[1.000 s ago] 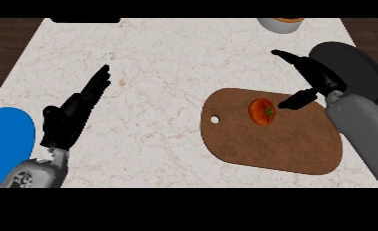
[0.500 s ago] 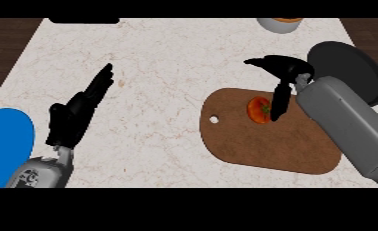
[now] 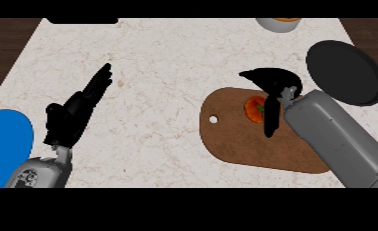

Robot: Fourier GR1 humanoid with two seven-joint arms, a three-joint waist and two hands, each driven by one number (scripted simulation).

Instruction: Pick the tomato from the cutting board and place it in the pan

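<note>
- Head view, only cam I've got: small red-orange tomato (image 3: 255, 109) w/ a green stem spot sits on the brown rounded wooden cutting board (image 3: 251, 145), near the board's upper edge.
- My right black hand (image 3: 275, 82) is over the board's top edge, right above the tomato. Fingers point left above it; thumb drops along the tomato's right side and covers part of it. Can't tell from here whether there's contact or a grip.
- Grey right forearm (image 3: 332, 137) comes in from the lower right across the board.
- Dark round pan (image 3: 341, 72) lies on the counter, right of the hand & apart from the board; tomato isn't in it.
- Left black hand (image 3: 74, 112) at the view's left, fingers straight, pointing up & a bit right, holding nothing, resting.
- Blue rounded object (image 3: 13, 140) at the left edge, beside the left forearm.
- Grey bowl w/ orange contents (image 3: 279, 23) at the top edge; black object (image 3: 83, 20) at top left.
- All on a pale marbled countertop (image 3: 162, 75).
</note>
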